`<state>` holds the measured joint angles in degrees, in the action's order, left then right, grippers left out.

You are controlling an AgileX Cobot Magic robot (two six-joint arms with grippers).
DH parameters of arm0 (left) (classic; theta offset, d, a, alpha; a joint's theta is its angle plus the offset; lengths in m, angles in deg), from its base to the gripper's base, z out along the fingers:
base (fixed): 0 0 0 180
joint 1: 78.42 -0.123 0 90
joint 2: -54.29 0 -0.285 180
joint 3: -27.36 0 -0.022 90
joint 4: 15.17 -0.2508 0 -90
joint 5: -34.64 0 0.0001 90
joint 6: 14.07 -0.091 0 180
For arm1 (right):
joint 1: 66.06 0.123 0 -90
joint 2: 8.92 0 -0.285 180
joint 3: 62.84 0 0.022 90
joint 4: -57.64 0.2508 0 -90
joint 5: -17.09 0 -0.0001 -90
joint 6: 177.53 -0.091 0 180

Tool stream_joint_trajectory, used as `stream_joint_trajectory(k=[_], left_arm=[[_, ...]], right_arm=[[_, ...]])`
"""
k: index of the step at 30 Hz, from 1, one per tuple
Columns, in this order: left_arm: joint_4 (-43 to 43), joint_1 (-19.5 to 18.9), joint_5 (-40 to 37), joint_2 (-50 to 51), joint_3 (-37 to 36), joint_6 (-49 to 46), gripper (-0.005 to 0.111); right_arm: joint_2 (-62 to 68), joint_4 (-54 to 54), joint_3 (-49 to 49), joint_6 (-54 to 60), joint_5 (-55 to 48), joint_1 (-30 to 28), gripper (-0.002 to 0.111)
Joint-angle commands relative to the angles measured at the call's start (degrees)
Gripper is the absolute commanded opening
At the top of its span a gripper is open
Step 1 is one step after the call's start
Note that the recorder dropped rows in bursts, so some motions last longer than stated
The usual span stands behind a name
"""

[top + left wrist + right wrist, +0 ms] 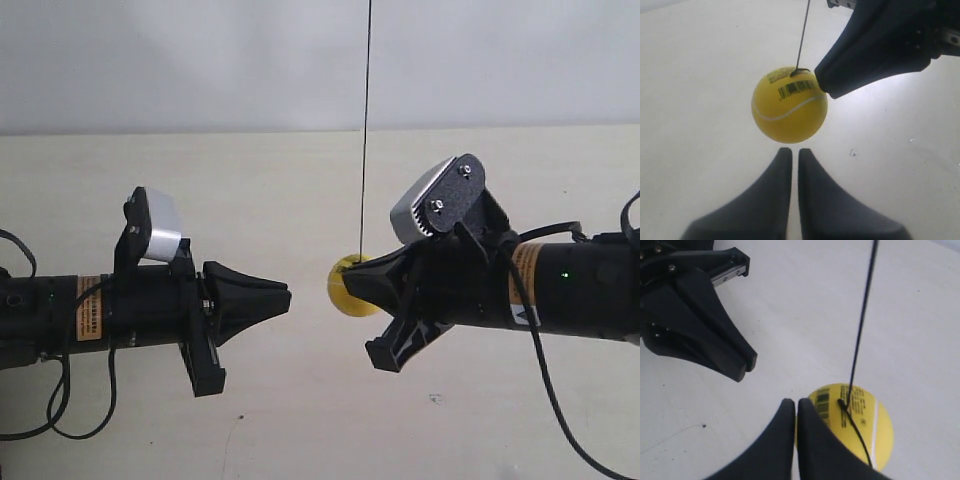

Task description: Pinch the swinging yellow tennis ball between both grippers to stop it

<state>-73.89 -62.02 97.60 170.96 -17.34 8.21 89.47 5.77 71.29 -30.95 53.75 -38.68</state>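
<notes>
The left gripper [283, 293] lies flat and points to 3 o'clock. The right gripper [352, 281] points back to 9 o'clock, and each has its 2 fingers pressed together. The yellow tennis ball [343, 300] hangs between them, against the right tip and just apart from the left.

Black arms [50, 300] are marked with orange labels [89, 320] and hung with black cables [545, 378]; each tool [286, 295] is given pointed black fingers [765, 200] and a silver camera block [425, 205].
</notes>
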Motion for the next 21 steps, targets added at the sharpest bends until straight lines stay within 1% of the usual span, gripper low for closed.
stream_joint_trajectory(k=[1,4,11,14,19,21], left_arm=[[-0.4,0.2,0.5,0.1,0.2,-0.3,0.005],[-0.4,0.2,0.5,0.1,0.2,-0.3,0.005],[-0.4,0.2,0.5,0.1,0.2,-0.3,0.005],[-0.4,0.2,0.5,0.1,0.2,-0.3,0.005],[-0.4,0.2,0.4,0.1,0.2,-0.3,0.005],[-0.4,0.2,0.4,0.1,0.2,-0.3,0.005]], right_arm=[[-1.7,-3.0,0.0,-2.2,0.1,0.0,0.000],[-2.1,-3.0,0.0,-2.2,-0.1,0.0,0.000],[-2.0,-3.0,0.0,-2.1,-4.5,0.0,0.000],[-1.9,-3.7,0.0,-3.7,-5.7,0.0,0.000],[-1.9,-4.8,-2.1,-3.8,-1.6,0.3,0.000],[-1.9,-6.0,-2.2,-4.0,-1.8,1.2,0.000]])
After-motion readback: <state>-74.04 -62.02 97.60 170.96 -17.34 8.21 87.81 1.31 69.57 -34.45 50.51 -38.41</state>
